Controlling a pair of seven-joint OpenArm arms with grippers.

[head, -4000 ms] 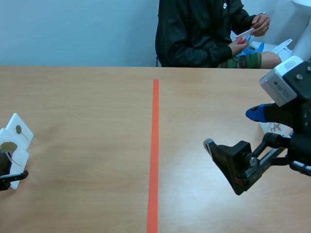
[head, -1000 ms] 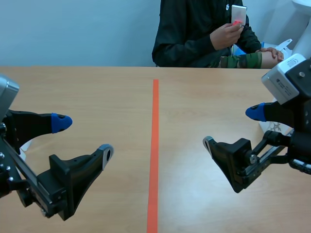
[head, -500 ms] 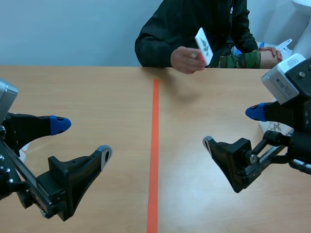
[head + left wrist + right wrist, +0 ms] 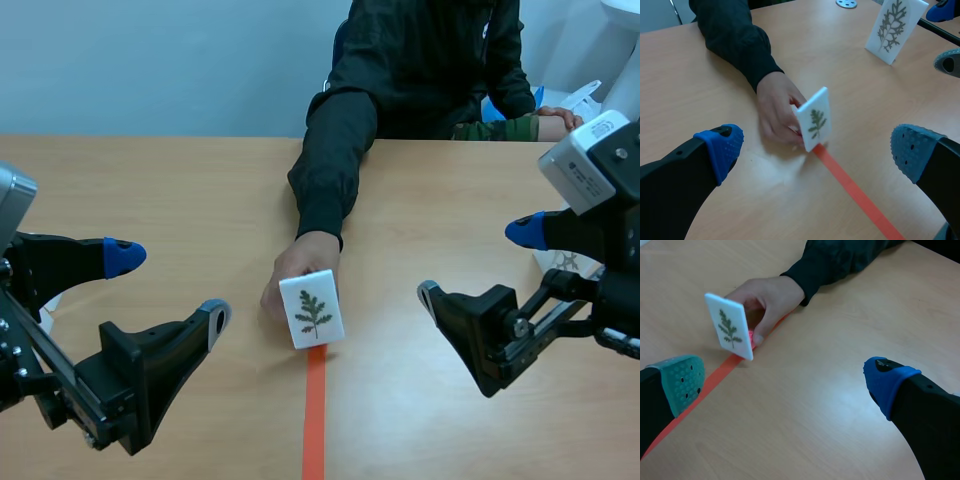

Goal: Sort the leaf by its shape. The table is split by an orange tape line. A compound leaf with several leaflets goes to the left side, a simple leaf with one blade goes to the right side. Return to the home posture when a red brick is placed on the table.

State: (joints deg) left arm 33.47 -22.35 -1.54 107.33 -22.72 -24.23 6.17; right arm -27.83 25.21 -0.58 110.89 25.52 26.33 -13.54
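Note:
A white card (image 4: 312,310) with a small green sprig of several leaflets stands on the orange tape line (image 4: 315,420) at the table's middle. A person's hand (image 4: 291,272) holds it from behind. My left gripper (image 4: 170,287) hovers open to the card's left, and my right gripper (image 4: 478,263) hovers open to its right, both apart from it. The left wrist view has the card (image 4: 815,120) and hand (image 4: 776,107) ahead of the open left gripper (image 4: 816,152). Seen from the right wrist, the card (image 4: 730,332) stands ahead of the open right gripper (image 4: 785,382).
The person's dark sleeve (image 4: 325,165) reaches across the table's far half. Another white leaf card (image 4: 892,27) stands upright on the right side, partly hidden behind my right arm (image 4: 558,264). A sliver of a white card (image 4: 48,298) shows behind my left arm.
The person's hand has brought the leaf card down from the air at the table's far edge onto the tape line between my grippers. Both arms have kept still.

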